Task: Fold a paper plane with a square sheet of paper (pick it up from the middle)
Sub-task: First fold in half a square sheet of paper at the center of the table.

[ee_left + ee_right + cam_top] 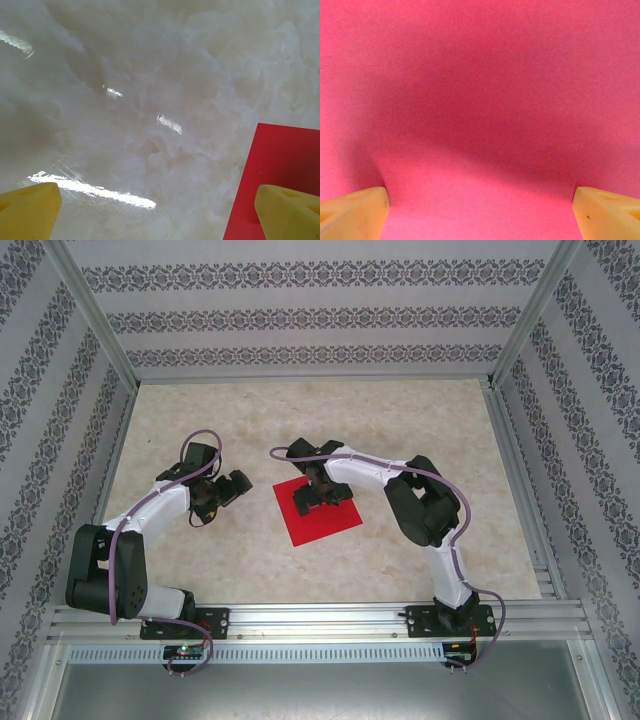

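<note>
left arm: left fingers (236,487) spread wide, nothing in them, hanging over bare desk (420,430) just left of the square sheet of paper (322,527). Wrist cam agrees: left fingers (30,210) apart, one over the marbled desk (140,90), the other over the left edge of the square sheet of paper (285,155)

sheet: flat on the desk, about centre, between the two arms, turned a little off the desk edges. It's square, so no long axis to line up with. No crease visible, so I'd say folding hasn't started

right arm: right fingers (312,498) point down over the far-middle part of the sheet, spread wide too, gripping nothing. Wrist cam: right fingers (355,212) low over the square sheet of paper (480,100), with a shadow between them. Close to the surface, can't tell if touching

what matters: sheet is straight below the right fingers, so the right arm is nearer for the middle pick. Probably a pinch inward to bunch the paper. Left sits beside the edge, placed to pin or assist
</note>
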### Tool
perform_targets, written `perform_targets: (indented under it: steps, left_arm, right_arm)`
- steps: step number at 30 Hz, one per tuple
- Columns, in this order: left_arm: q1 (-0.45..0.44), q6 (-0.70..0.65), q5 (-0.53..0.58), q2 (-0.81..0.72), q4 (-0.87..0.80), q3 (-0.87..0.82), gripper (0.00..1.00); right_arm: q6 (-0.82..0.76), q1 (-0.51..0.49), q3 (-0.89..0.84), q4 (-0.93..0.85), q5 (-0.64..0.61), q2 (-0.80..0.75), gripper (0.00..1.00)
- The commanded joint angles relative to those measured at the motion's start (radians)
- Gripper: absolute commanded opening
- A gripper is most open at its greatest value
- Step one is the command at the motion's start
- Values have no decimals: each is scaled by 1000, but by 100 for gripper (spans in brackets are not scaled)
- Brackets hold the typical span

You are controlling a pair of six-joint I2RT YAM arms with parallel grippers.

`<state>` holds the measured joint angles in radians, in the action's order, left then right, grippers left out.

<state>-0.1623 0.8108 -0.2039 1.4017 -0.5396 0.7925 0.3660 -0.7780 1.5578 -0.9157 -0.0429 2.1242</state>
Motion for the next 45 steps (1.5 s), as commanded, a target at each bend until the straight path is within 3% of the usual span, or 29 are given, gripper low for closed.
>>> perform_targets:
  steps: [1, 21, 31, 45]
  left_arm:
    - [-15, -14, 7, 6, 20, 1, 100]
    - [-24, -8, 10, 6, 13, -4, 100]
    - [-27, -5, 10, 7, 16, -8, 100]
    - [-30, -3, 11, 12, 18, -14, 100]
  right_arm:
    - [-8, 7, -19, -6, 11, 52, 93]
    - [20, 32, -10, -22, -24, 22, 78]
    - [41, -8, 65, -29, -11, -60, 98]
    - [47, -10, 106, -44, 18, 64, 98]
